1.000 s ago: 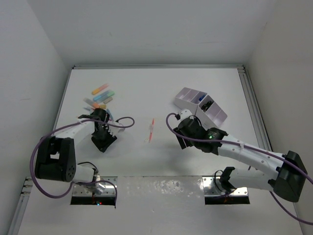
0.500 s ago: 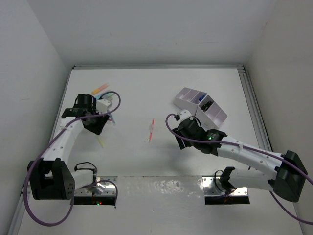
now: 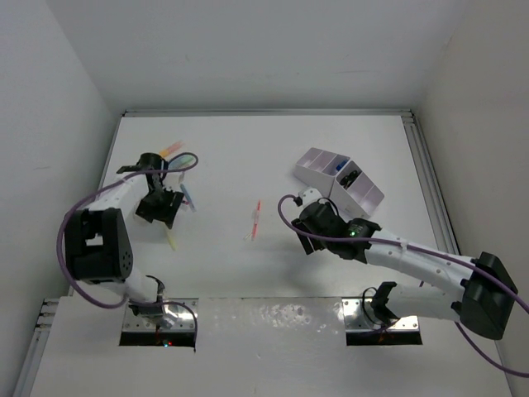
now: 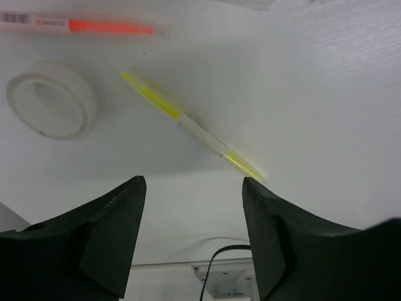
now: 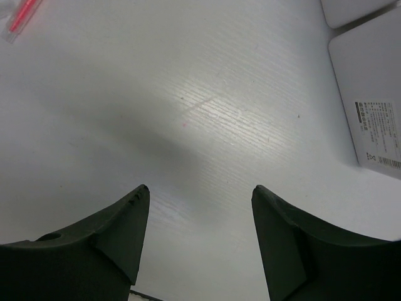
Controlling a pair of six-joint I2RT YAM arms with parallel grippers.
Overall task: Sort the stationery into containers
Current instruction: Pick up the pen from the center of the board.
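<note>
The big white box with slots [image 3: 368, 195] sits at 2 o'clock on the table, near my right arm. My right jaws [image 5: 200, 194] are spread wide and hold nothing. My left jaws [image 4: 191, 188] are spread too, with nothing in them. The thin yellow pen [image 4: 188, 127] lies flat just past them at 12 o'clock. It runs from 10 o'clock to 4 o'clock. My left arm is far nearer, so I think I must turn a bit to pinch it.
</note>
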